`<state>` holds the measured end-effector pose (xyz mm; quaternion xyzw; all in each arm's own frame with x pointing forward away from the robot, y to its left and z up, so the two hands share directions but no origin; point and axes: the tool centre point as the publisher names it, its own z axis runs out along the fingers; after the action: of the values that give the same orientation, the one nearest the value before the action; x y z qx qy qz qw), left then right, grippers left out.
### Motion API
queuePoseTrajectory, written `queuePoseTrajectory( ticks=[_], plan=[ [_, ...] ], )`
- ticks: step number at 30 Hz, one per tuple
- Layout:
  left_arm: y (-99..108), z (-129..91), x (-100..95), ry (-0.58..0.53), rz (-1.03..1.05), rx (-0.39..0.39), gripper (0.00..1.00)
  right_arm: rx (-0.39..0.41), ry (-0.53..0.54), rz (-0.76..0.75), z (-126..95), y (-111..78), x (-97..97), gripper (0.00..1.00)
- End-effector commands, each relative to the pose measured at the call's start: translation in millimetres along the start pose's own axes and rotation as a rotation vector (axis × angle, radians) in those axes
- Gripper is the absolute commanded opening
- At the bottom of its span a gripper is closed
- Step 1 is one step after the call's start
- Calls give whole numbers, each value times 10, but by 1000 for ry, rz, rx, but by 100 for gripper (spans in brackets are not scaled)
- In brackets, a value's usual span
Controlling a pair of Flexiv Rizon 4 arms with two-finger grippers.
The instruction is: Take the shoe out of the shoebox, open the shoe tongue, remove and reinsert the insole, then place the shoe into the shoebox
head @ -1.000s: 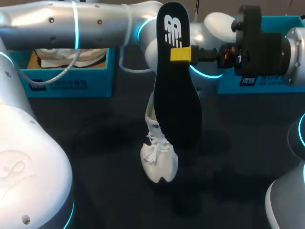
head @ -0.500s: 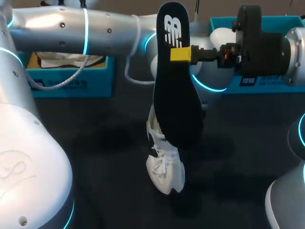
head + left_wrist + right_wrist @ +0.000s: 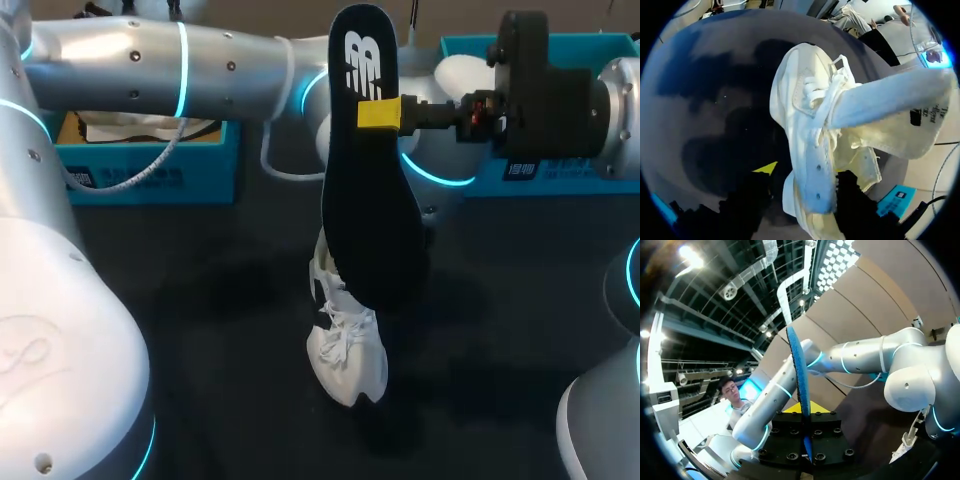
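A black insole hangs upright above the table's middle, with my right gripper shut on its upper part; from the right wrist it shows edge-on as a blue strip between the yellow tips. Under it a white shoe rests on the table, toe toward the front. My left arm comes across from the left, its gripper hidden behind the insole in the head view. In the left wrist view the shoe's heel lies between my left gripper's parted fingers, the yellow-tipped finger a little off it.
A blue shoebox holding a white shoe stands at the back left, under the left arm. A second blue box stands at the back right, behind the right wrist. The dark tabletop spreads around the shoe.
The left arm carried the shoe a little toward the front and right. Its fingers have since spread apart at the heel. The right arm and the insole have kept still.
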<state>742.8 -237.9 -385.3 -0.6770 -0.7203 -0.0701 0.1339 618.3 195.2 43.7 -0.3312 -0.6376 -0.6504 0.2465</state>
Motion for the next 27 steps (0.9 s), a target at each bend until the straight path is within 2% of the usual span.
queuePoseTrajectory(
  ticks=[1,12,17,27],
  plan=[
    [50,-182,126,-65,-5,-4,100,-5,-1,0,44,-9,13,0],
    [248,-557,23,-180,-18,6,100,-5,-1,0,44,-9,13,0],
    [323,-776,41,-220,-23,-22,100,-95,-46,6,-144,123,-42,0],
    [468,-1289,292,-362,-78,-93,100,-169,-159,53,-616,379,-122,0]
  ],
)
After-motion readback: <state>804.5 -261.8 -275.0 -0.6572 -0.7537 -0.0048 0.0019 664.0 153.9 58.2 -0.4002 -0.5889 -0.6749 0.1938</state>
